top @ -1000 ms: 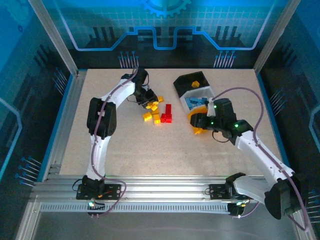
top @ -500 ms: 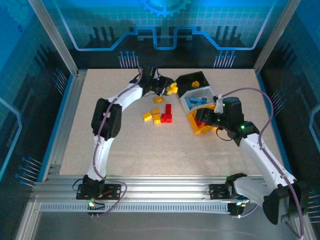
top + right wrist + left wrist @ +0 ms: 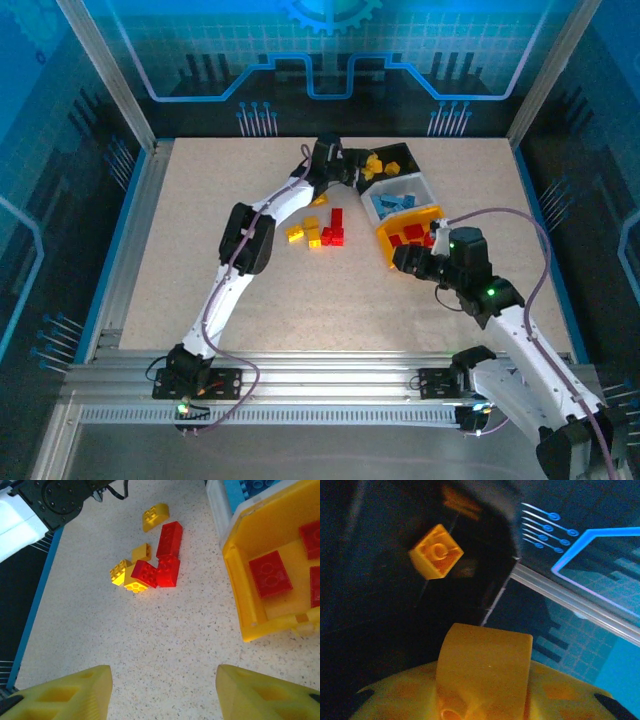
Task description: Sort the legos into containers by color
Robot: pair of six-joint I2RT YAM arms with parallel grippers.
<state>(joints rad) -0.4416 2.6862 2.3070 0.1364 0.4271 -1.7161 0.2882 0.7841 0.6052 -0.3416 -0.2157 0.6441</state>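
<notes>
Since a second ago the left arm has swung from the loose bricks to the black rectangular plastic bin point(image 3: 402, 152) at the far side; the right arm has drawn back off the bright yellow plastic bin point(image 3: 389, 239). The left gripper point(image 3: 370, 168) hangs over the black bin, jaws narrow, pinching a rounded yellow-orange plastic brick point(image 3: 485, 655); a square yellow-orange brick point(image 3: 436, 550) lies on that bin's floor. The right gripper point(image 3: 162, 680) stands wide with nothing between its fingers, above the speckled beige tabletop point(image 3: 165, 630) near the yellow bin; flat red bricks point(image 3: 270, 572) lie inside that bin. Blue bricks point(image 3: 393, 204) sit in the translucent white plastic bin point(image 3: 220, 510), between the black and yellow bins. Loose red bricks point(image 3: 167, 555) and loose yellow bricks point(image 3: 130, 575) touch in a cluster on the table.
</notes>
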